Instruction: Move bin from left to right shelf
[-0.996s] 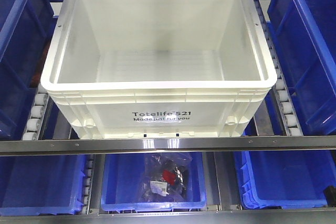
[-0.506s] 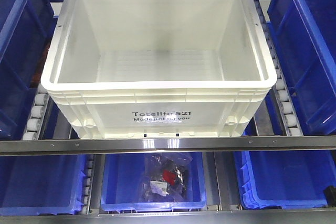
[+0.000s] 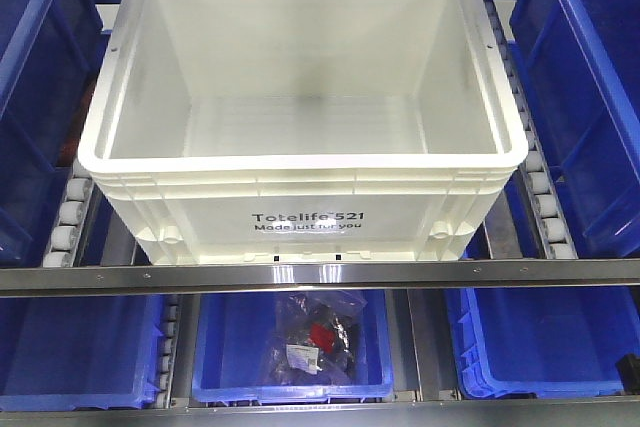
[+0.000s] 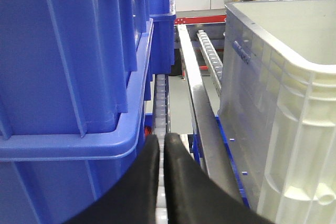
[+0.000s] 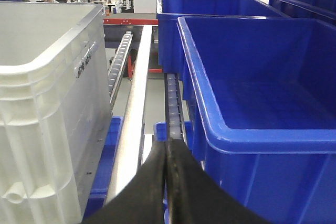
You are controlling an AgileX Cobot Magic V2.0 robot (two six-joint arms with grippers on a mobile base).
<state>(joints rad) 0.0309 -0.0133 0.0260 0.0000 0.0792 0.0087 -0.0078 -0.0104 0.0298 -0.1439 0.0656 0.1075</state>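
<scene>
The bin (image 3: 300,117), a large white empty tote printed "Totelife 521", stands on the roller shelf in the middle of the front view. Its left side wall (image 4: 278,108) fills the right of the left wrist view, and its right side wall (image 5: 47,108) fills the left of the right wrist view. My left gripper (image 4: 161,139) sits shut and empty in the gap left of the bin, over a roller track. To the bin's right, my right gripper (image 5: 167,143) is likewise shut on nothing above a roller track. Neither gripper touches the bin.
Blue bins flank the white one: a tall stack (image 4: 73,66) close at the left, an open one (image 5: 262,93) close at the right. A metal shelf rail (image 3: 320,275) runs along the front. Below it, a blue bin holds a bagged item (image 3: 315,339).
</scene>
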